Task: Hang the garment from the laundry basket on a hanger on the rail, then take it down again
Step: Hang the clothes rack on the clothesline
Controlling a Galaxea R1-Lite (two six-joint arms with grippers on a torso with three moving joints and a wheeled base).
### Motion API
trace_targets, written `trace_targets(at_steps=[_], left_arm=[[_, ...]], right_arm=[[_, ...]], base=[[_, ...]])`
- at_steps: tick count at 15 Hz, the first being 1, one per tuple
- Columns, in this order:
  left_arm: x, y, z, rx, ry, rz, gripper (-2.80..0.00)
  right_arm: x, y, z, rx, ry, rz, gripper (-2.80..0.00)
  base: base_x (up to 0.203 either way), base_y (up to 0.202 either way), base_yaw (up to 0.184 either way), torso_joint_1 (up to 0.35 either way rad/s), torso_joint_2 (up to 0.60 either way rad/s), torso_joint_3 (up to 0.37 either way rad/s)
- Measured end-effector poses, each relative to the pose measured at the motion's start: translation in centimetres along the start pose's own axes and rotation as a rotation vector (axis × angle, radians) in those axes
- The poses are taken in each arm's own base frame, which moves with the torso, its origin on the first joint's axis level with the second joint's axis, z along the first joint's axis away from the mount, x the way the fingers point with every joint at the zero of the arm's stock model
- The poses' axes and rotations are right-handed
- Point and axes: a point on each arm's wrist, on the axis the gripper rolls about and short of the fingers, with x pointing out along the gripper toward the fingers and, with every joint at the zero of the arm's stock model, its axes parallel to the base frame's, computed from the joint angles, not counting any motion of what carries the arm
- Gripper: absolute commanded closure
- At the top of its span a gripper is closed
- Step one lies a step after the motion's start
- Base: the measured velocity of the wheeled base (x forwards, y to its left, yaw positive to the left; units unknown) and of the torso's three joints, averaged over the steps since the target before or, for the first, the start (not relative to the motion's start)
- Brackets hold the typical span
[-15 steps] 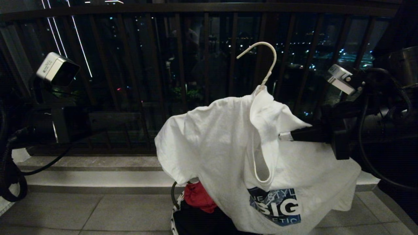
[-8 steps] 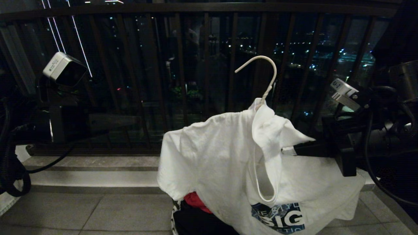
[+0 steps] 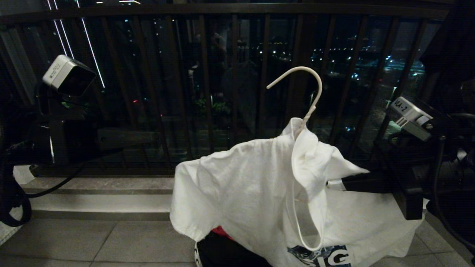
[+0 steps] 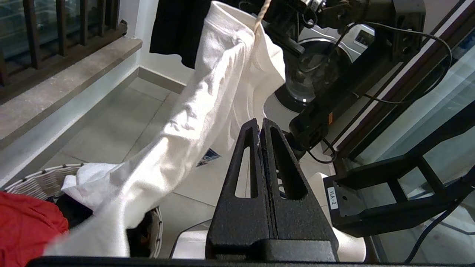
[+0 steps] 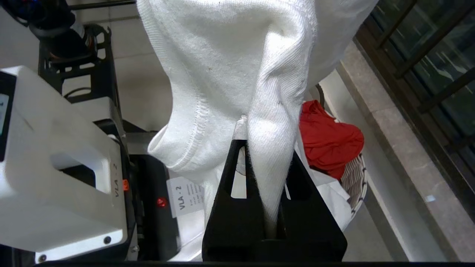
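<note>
The T-shirt point(image 3: 245, 185) is draped on the white wire hanger point(image 3: 304, 92) above the laundry basket point(image 4: 41, 180), and a fold by its collar is clamped in the right gripper point(image 5: 272, 207). The hanger's hook stands upright above that gripper. The left gripper point(image 4: 261, 126) is shut, empty, well apart. No clothes rail is seen.
</note>
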Motion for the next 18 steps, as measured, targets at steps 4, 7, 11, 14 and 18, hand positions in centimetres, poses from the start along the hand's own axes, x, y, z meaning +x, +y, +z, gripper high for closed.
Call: trace_targets(at_steps=[4, 7, 11, 14, 18], left_arm=[[0.0, -0.2, 0.1, 0.005, -0.002, 0.002, 0.0], [-0.1, -0.4, 0.1, 0.01, -0.003, 0.003, 0.0], [-0.1, -0.5, 0.2, 0.017, -0.004, 0.001, 0.0], [-0.1, -0.5, 0.2, 0.014, -0.003, 0.002, 0.0], [0.0, -0.6, 0.2, 0.016, -0.003, 0.0, 0.0]], right_arm=[[0.0, 0.2, -0.1, -0.024, 0.001, 0.003, 0.0], [0.0, 0.4, -0.5, -0.044, 0.002, 0.015, 0.0], [-0.2, 0.7, -0.4, -0.051, -0.004, 0.019, 0.0], [-0.3, 0.8, -0.4, -0.052, -0.005, 0.015, 0.0], [-0.5, 1.1, -0.4, -0.056, -0.008, 0.015, 0.0]], base=[[0.0, 0.0, 0.0, 0.005, -0.08, -0.074], [0.0, 0.0, 0.0, 0.047, -0.19, -0.321], [0.0, 0.0, 0.0, 0.088, -0.54, -0.333], [0.0, 0.0, 0.0, 0.144, -0.45, -0.317], [0.0, 0.0, 0.0, 0.156, -0.47, -0.311]])
